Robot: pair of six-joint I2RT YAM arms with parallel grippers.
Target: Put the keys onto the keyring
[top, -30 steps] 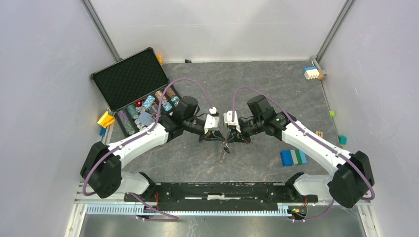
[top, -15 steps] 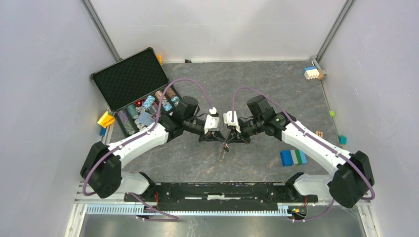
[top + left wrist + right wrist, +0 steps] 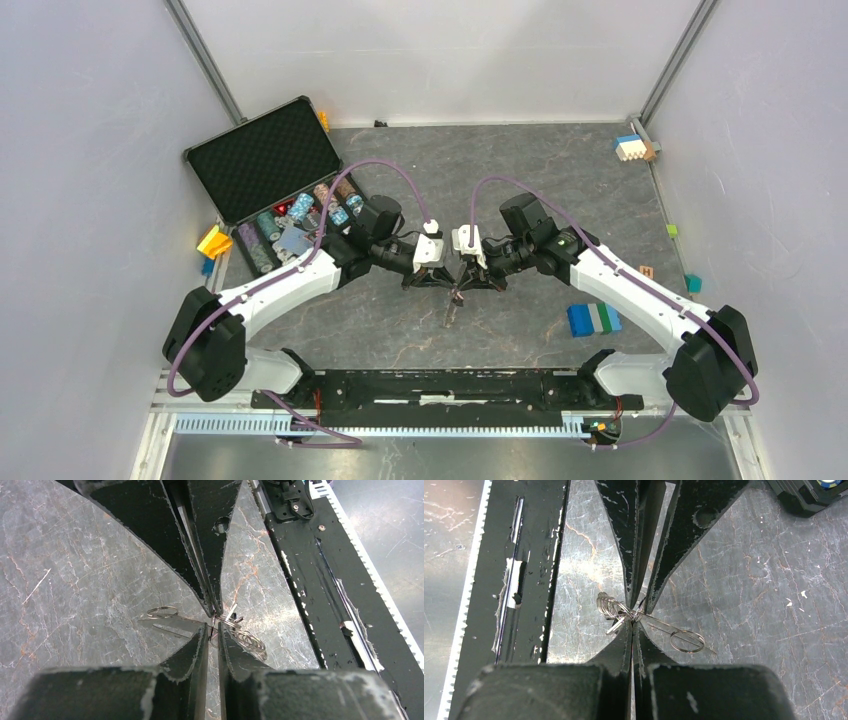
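Where we meet tip to tip over the table (image 3: 560, 200), our right hand (image 3: 632, 625) pressed together, pinching the silver wire keyring (image 3: 609, 605), our left hand (image 3: 212, 627) slightly spread around 1 loop

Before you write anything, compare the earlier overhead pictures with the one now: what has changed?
Nothing visibly moved. The left gripper and right gripper still meet tip to tip at the keyring; the black case and blue block stayed put.
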